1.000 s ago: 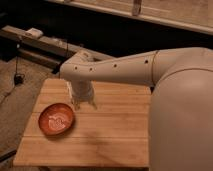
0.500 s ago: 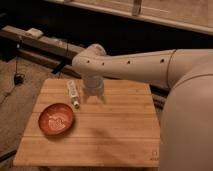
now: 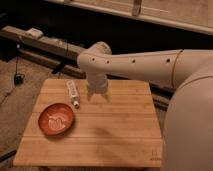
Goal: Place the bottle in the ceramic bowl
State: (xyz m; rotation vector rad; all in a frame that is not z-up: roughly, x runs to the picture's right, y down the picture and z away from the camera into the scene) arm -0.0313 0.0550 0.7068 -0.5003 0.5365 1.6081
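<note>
1. In the upper left of the frame you see a small pale object (image 3: 34,33) lying on a dark ledge (image 3: 47,45); I cannot tell what it is.
2. The wooden tabletop (image 3: 115,135) fills the lower middle of the frame, and everything for your task sits on its left half.
3. The ceramic bowl (image 3: 56,119) stands upright at the tabletop's left side, orange-red with a pale swirl at its centre. Nothing lies in it.
4. The bottle (image 3: 73,93) lies flat on the tabletop, above and just right of the bowl, near its rim but apart from it. Its length runs roughly top to bottom in the frame, with the narrower end towards the bottom.
5. Just right of the bottle, the pincer (image 3: 98,97) points straight down over the tabletop's upper edge. Its fingers are spread wide and hold nothing, and they stand beside the bottle without touching it.
6. The white arm (image 3: 145,62) reaches the pincer from the right, across the upper middle of the frame.
7. The robot's rounded white body (image 3: 192,125) fills the right edge.
</note>
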